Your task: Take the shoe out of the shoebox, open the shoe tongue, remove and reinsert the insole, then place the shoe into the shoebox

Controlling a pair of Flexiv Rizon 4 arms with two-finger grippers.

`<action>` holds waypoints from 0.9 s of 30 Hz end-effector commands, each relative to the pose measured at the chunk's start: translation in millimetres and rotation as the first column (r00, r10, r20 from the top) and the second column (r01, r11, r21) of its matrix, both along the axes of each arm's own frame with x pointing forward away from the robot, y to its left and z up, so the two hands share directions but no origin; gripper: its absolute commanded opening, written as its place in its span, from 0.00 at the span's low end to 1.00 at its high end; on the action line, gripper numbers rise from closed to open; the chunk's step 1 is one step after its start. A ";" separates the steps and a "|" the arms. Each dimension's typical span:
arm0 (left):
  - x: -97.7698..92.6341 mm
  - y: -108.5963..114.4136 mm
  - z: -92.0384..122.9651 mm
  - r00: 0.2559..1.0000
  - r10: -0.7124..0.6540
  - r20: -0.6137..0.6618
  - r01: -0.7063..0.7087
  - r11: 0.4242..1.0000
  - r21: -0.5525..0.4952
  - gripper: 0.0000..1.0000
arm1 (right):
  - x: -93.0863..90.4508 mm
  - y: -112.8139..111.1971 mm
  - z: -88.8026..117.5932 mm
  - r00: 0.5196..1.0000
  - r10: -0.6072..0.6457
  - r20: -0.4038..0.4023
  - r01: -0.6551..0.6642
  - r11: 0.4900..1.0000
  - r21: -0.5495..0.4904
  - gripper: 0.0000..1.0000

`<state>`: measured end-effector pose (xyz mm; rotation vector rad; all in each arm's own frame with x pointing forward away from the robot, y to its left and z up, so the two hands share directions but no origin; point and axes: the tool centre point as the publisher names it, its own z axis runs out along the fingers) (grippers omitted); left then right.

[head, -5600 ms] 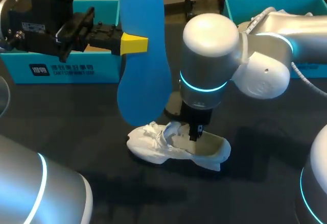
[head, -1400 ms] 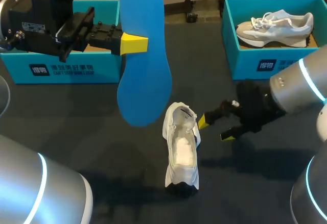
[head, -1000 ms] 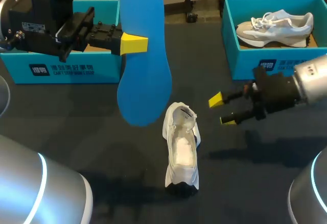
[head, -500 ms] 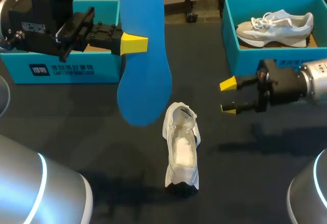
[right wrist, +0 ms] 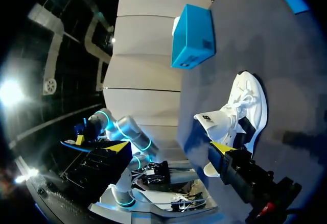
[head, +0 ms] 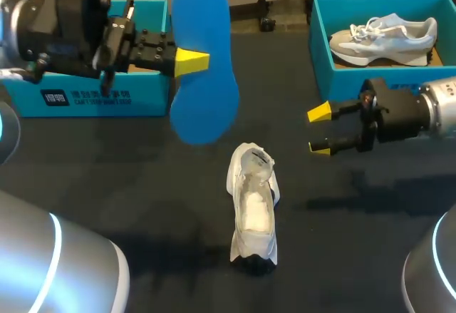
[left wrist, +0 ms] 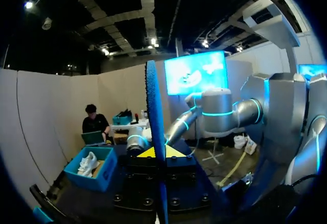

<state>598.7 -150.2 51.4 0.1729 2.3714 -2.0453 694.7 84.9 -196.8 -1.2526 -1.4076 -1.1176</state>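
**Dark table, insole in the air, shoe unheld**

Dark table (head: 107,185) carries one white shoe (head: 253,202), lying loose with its mouth facing up. Everything else is placed from that shoe.

Above and to its left, the left end effector (head: 194,61) is clamped on the blue insole (head: 203,63), pinching it across the middle so that it hangs on edge. To the shoe's right and apart from it, the right end effector (head: 319,130) hangs above the table with its fingers spread and nothing between them.

I judge the risk to be in the reinsertion. The insole is long and held at a single spot, so it may twist or slip in the grip as its end is fed in. With nothing steadying the shoe, a push could slide or tip it.

Bare table lies on every side of the shoe. A teal shoebox (head: 85,95) stands well beyond it to the left, its inside hidden. A second box (head: 342,85), beyond it to the right, holds another sneaker (head: 385,38).
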 end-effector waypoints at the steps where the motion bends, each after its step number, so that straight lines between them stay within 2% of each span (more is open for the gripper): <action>1: 31.0 -11.8 -11.6 0.825 -0.018 0.565 -0.009 0.999 0.045 0.00 | -0.1 1.3 0.1 1.000 -0.002 0.000 0.002 1.000 -0.001 1.00; 3: 36.9 -12.6 -17.7 0.725 -0.047 0.688 -0.007 0.997 0.076 0.00 | -0.1 1.3 0.1 1.000 -0.002 0.000 0.002 1.000 -0.001 1.00; 4: 40.0 -12.6 -24.4 0.591 -0.093 0.802 -0.004 0.993 0.117 0.00 | -0.1 1.3 0.1 1.000 -0.002 0.000 0.002 1.000 -0.001 1.00; 6: 51.2 -9.6 -40.3 0.232 -0.172 0.957 -0.074 0.978 0.194 0.00 | -0.1 1.3 0.1 1.000 -0.002 0.000 0.002 1.000 -0.001 1.00; 19: 51.2 -9.6 -40.3 0.232 -0.172 0.957 -0.074 0.978 0.194 0.00 | -0.1 1.3 0.1 1.000 -0.002 0.000 0.002 1.000 -0.001 1.00; 21: 50.4 -8.9 -43.9 0.183 -0.166 0.969 -0.050 0.983 0.178 0.00 | -0.1 1.3 0.1 1.000 -0.002 0.000 0.002 1.000 -0.001 1.00; 22: 49.5 -7.4 -48.1 0.077 -0.140 0.987 -0.030 0.989 0.142 0.00 | -0.1 1.3 0.1 1.000 -0.002 0.000 0.002 1.000 -0.001 1.00; 23: 49.4 -7.1 -50.5 0.046 -0.131 0.990 -0.031 0.991 0.132 0.00 | -0.1 1.3 0.1 1.000 -0.002 0.000 0.002 1.000 -0.001 1.00; 25: 52.9 -9.6 -65.3 -0.072 -0.149 0.986 -0.042 0.988 0.147 0.00 | -0.1 1.3 0.1 1.000 -0.002 0.000 0.002 1.000 -0.001 1.00; 27: 56.7 -12.4 -80.4 -0.131 -0.151 0.980 -0.039 0.988 0.147 0.00 | -0.1 1.3 0.1 1.000 -0.002 0.000 0.002 1.000 -0.001 1.00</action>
